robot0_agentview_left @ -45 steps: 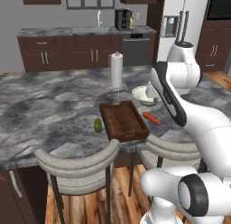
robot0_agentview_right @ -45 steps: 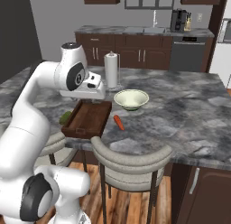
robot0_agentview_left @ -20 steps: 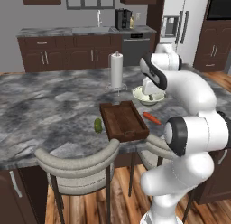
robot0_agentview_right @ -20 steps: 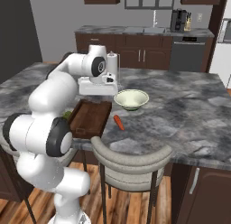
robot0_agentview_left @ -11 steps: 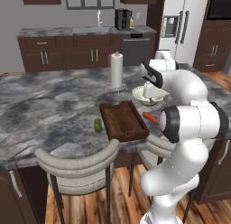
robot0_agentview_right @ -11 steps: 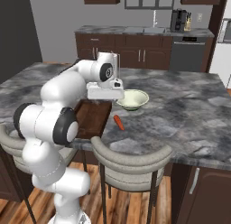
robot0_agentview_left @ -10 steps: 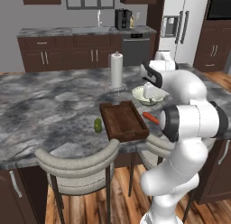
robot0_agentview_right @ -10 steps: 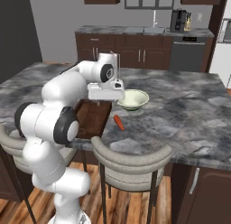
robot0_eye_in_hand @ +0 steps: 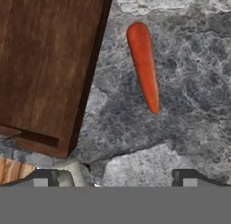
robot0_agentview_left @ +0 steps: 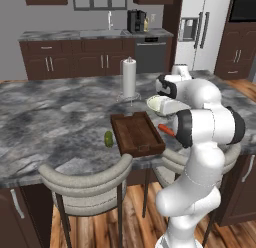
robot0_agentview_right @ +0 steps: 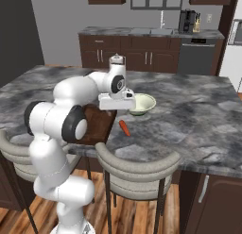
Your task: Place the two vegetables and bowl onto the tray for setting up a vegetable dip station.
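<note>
The gripper (robot0_eye_in_hand: 115, 175) hangs over the counter (robot0_eye_in_hand: 180, 128) with its 2 fingertips (robot0_eye_in_hand: 45, 177) spread wide and nothing between them. Beyond the tips lies the carrot (robot0_eye_in_hand: 143, 65), flat on the stone, just beside the tray (robot0_eye_in_hand: 45, 60) wall but apart from it. In the hand view it sits a little off centre toward the tip on that view's right, and its length runs away from the tips rather than across the gap.

The step in hand looks like the approach to the carrot. To do it well, I would bring the hand forward until the carrot's thick middle lies between the tips, shift slightly so it is centred, then turn the wrist so the tips close across its width. Descend straight; the tray wall is close on 1 side and a tip could catch it.

Farther out, the bowl (robot0_agentview_right: 142, 104) stands on the counter past the carrot. The cucumber (robot0_agentview_left: 108, 138) lies off the tray's far side. The tray holds none of the 3 items yet.
</note>
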Available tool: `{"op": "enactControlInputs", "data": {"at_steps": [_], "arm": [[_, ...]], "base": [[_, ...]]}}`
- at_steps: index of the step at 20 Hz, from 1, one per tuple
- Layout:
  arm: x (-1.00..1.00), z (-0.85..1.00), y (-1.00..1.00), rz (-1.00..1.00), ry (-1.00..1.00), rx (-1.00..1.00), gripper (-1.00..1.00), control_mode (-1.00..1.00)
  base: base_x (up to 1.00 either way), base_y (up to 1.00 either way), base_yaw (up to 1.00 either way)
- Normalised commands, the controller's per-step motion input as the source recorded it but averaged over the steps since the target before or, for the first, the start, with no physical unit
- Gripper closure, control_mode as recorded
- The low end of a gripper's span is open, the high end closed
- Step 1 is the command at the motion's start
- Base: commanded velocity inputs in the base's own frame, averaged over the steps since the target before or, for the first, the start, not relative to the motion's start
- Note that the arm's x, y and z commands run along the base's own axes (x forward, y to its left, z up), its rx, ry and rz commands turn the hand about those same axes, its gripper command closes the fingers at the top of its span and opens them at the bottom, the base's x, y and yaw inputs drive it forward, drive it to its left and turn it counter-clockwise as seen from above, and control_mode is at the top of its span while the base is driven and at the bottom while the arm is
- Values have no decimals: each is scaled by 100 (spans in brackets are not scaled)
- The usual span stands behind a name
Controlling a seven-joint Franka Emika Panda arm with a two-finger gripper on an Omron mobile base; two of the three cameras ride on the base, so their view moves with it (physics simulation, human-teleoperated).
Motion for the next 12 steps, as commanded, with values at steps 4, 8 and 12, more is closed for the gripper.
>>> {"op": "enactControlInputs", "data": {"at_steps": [4,8,12], "arm": [[40,-38,-4,3,0,0,-100,-100],[39,-39,-2,3,0,0,-100,-100],[40,-34,-5,3,0,0,-100,-100]], "base": [[0,0,0],[0,0,0],[0,0,0]]}}
